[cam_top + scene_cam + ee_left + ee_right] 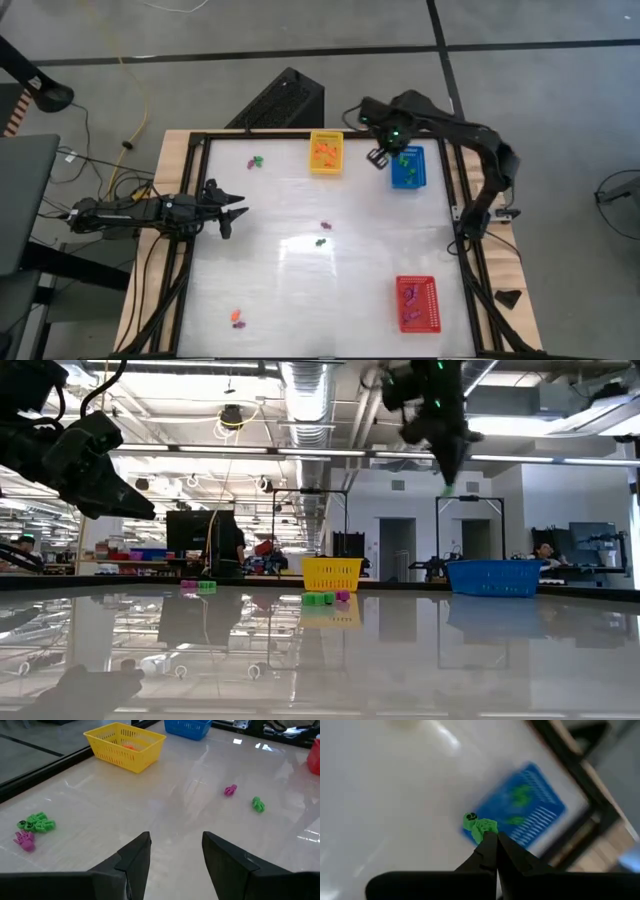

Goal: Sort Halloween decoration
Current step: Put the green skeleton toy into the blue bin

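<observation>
One right end effector (492,840) pinches green trinket (479,826) above blue basket (540,810).

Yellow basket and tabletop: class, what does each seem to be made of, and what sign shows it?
Yellow basket: probably moulded plastic, smooth, uniform colour, slotted walls.
Tabletop: a glossy white hard sheet, perhaps laminate or acrylic; it mirrors lights and baskets.

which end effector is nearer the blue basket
Right. The right end effector hangs just beside the blue basket, holding a green trinket; the left end effector waits across the table.
</observation>
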Controlling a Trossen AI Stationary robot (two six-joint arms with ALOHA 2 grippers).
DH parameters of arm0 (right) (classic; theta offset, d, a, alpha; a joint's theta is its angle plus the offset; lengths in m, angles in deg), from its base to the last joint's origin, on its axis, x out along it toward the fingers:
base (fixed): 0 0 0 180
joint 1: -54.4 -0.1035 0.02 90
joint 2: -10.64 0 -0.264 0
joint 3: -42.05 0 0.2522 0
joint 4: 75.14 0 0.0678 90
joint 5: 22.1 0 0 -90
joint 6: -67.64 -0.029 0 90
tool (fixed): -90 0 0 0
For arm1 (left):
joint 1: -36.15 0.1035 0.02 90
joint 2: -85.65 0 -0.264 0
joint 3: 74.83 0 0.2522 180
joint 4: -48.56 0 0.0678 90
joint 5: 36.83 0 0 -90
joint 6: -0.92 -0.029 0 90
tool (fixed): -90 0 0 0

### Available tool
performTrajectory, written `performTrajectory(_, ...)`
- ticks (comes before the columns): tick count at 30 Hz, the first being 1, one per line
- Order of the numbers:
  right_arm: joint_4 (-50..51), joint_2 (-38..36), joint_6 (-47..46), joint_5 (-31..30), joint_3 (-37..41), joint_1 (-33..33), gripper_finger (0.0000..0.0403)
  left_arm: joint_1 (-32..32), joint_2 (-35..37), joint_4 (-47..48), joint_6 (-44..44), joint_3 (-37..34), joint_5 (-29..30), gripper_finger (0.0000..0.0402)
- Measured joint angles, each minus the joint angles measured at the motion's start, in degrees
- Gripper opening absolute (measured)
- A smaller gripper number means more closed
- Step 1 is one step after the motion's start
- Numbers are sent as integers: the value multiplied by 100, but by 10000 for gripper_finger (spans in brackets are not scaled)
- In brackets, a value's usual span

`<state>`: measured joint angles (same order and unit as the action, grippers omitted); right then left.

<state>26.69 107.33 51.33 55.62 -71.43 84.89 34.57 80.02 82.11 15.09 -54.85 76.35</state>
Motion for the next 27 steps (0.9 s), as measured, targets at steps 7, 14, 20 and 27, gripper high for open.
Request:
performTrajectory(7, -1070, -557, -623, -458, 1786, 421, 49, 0, 0, 0, 0, 0, -4, 169)
performTrajectory(14, -1611, -569, -1071, -917, 2441, 592, 88, 1, 0, 0, -1, 2, -4, 169)
performTrajectory(20, -1482, -566, -1070, -1056, 2485, 609, 160, 2, 0, 0, 0, 1, -4, 169)
performTrajectory(27, -2764, -567, -1041, -171, 2485, 154, 217, 2, 0, 0, 0, 1, -6, 169)
